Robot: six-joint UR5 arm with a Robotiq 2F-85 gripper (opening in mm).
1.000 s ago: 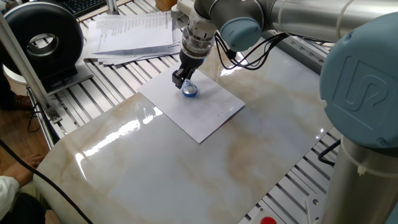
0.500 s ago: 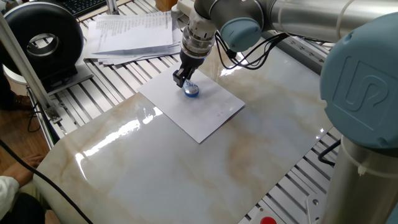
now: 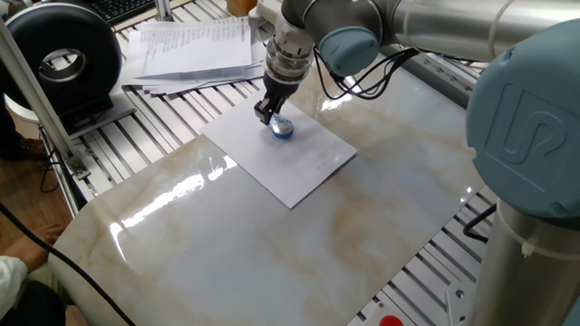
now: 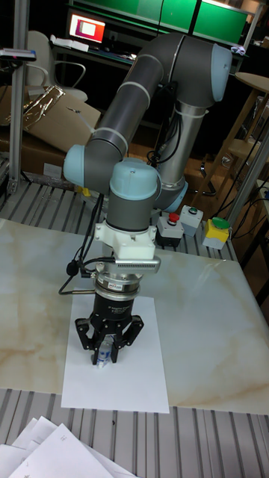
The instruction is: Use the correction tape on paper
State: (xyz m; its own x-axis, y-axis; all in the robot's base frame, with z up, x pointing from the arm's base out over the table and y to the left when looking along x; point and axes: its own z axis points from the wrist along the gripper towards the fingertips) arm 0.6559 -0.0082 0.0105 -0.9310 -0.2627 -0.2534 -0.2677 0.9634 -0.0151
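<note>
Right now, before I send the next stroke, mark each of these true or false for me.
1. The gripper is shut on the correction tape. True.
2. The correction tape is over the stack of printed papers. False: it is over the plain white paper, near the edge closest to that stack.
3. The white paper lies flat on the marble table top. True.
4. The gripper points sideways along the table. False: it points straight down at the sheet.
5. The printed stack lies on the white paper. False: it lies apart, on the slatted surface beyond the marble.
</note>
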